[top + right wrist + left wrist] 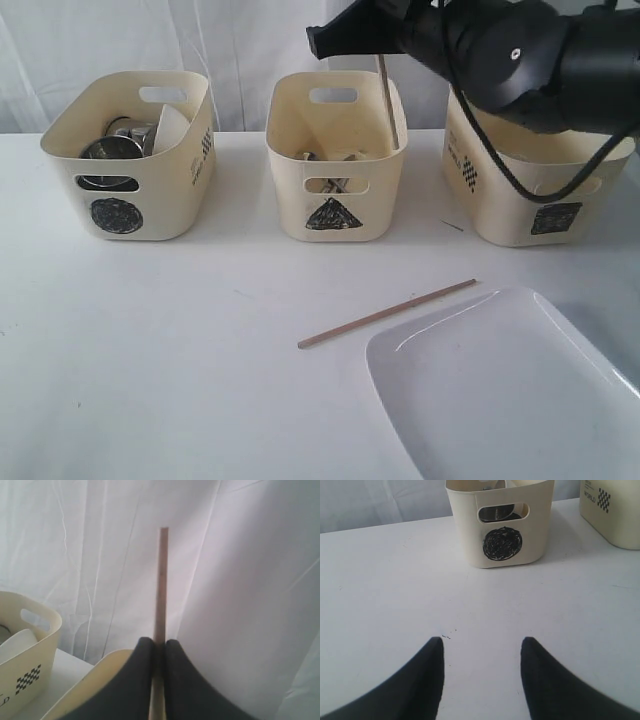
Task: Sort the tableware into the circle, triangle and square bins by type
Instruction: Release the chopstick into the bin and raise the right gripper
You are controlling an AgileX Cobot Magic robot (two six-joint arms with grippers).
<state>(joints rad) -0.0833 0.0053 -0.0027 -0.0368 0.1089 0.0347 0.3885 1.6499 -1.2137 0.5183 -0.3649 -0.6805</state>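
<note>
We see the right hand (160, 647) clamped on a wooden chopstick (162, 580), held near upright with its lower end at the rim of the triangle bin (295, 150). The left hand (482, 647) hangs with fingers spread over the table (395, 580), facing the circle bin (465, 535). The other chopstick (388, 313) lies on the table just beside the white plate (510, 390).

chopstick (388, 313) lies on table (150, 330) left of plate (510, 390), before triangle bin (300, 185).

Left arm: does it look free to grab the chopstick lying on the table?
Probably yes: the left gripper is open and empty, and the chopstick lies uncovered on the table beside the plate. It sits right of centre, so reach is uncertain.
</note>
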